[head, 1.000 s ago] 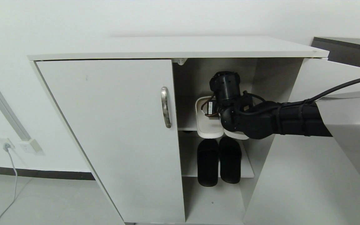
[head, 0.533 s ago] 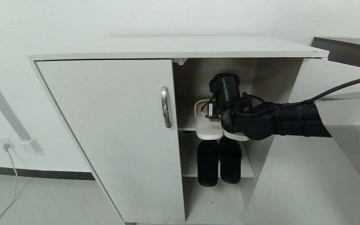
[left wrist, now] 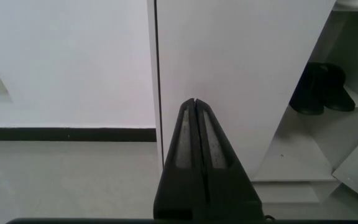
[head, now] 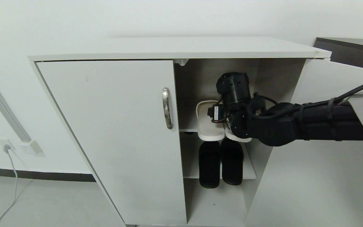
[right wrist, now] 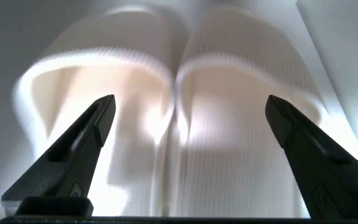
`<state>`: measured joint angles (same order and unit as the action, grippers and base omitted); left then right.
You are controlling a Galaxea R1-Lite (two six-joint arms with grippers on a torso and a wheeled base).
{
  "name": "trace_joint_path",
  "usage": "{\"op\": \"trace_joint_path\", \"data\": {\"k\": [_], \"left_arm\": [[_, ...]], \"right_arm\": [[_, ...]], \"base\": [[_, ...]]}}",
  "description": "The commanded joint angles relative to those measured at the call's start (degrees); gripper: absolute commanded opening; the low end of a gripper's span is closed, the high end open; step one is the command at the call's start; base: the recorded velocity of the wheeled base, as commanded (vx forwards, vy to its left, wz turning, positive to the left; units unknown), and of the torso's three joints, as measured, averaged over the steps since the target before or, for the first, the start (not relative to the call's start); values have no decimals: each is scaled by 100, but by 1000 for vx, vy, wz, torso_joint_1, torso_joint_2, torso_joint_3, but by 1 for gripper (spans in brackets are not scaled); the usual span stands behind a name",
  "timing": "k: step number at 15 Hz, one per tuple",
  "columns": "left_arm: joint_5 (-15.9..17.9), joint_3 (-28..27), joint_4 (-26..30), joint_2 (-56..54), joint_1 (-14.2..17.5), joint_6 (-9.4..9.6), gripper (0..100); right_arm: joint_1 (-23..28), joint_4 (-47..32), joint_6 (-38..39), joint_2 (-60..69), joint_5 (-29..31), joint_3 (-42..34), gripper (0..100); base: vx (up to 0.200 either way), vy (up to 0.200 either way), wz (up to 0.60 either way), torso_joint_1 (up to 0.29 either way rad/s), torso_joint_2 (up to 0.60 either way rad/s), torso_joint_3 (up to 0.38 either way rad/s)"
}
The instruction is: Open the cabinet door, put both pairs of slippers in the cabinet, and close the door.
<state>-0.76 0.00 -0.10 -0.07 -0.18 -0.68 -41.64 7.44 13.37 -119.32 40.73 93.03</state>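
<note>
Right gripper (right wrist: 190, 102), claw spread wide and empty, is just starting to draw back toward 3 o'clock from the ribbed white foam slippers (head: 211, 126), which rest on the white wooden cabinet's (head: 175, 47) upper shelf with the matte black slippers (head: 221, 164) at 6 o'clock, leaving only the door-closing.

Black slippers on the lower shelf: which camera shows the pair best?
Head view: the black rubber slippers lie whole, side by side on the shelf. The left wrist view catches them side-on, small, past the closed white door. The right wrist view faces the white ribbed slippers instead.
</note>
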Motion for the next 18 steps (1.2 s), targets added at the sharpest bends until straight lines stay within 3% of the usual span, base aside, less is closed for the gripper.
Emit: {"op": "trace_joint_path", "data": {"k": [1,9,10,13,18], "left_arm": [[-4,0,1,7,1,-2,0],[-4,0,-8,7,1,-11,0],[-4,0,1,7,1,-11,0],[-4,0,1,7,1,-11,0],[-4,0,1,7,1,-11,0]], "right_arm": [[-283,118,7,682,5,-663,100],[-1012,1761,-19,1614,-21,-2931,100],[-1030,1937,-10,1631,-30,-3133,0],[-1030,2376,-10,1675,-47,-3572,0],[-1048,2403,-10,1658,-39,-3590,0]], "base": [[0,0,0,0,0,0],[0,0,0,0,0,0],[0,0,0,0,0,0],[0,0,0,0,0,0],[0,0,0,0,0,0]]}}
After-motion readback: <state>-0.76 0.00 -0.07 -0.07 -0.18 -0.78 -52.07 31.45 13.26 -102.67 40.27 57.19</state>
